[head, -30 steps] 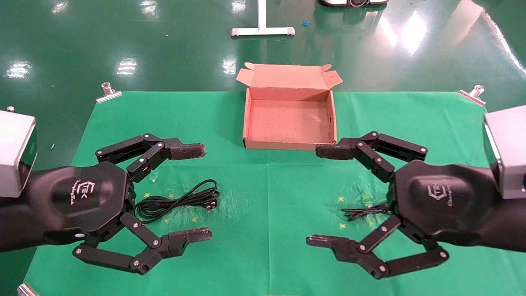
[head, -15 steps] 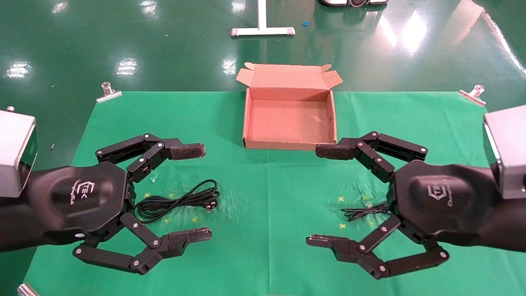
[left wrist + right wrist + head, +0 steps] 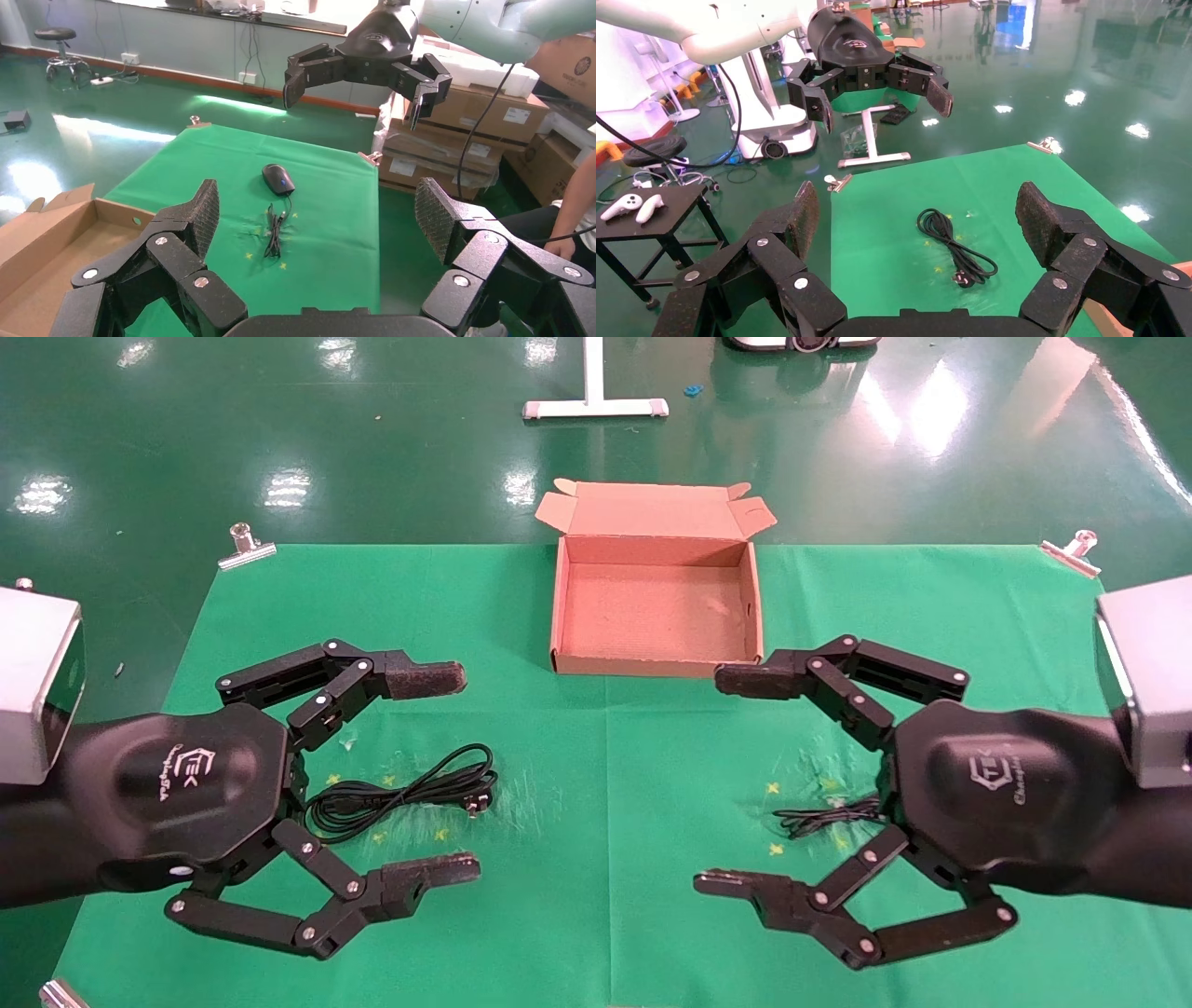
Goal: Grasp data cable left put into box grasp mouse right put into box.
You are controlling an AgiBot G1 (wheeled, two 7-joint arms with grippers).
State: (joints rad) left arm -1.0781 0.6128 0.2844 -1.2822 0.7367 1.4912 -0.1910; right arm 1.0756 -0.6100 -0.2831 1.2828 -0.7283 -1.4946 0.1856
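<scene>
A: Green cloth [image 3: 596, 756] over the table, clipped at the corners. Far left: left gripper [image 3: 447, 773], fingers spread wide, nothing held, hovering above the cloth.

B: Data cable?

A: Data cable [image 3: 400, 792] lies on the cloth, a loose black coil, below and between the left gripper's two fingers in the head view, partly behind its body. Not touched. Right wrist view shows it too [image 3: 954, 247], flat on the cloth, plug end toward that camera.

B: Middle?

A: Box [image 3: 564, 607], brown cardboard, open, lid flap folded back, at the far edge of the cloth, centre. Inside bare. Well apart from the cable.

B: Right side?

A: Right gripper [image 3: 715, 780], also spread wide, holding nothing, hovering, mirror of the left. Its upper fingertip sits just in front of the box's near right corner in the head view.

B: Mouse?

A: Hidden behind the right gripper in the head view; only its thin cord [image 3: 824, 817] shows. Left wrist view has the mouse [image 3: 278, 179] on the cloth, right way up, cord bunched beside it.
</scene>
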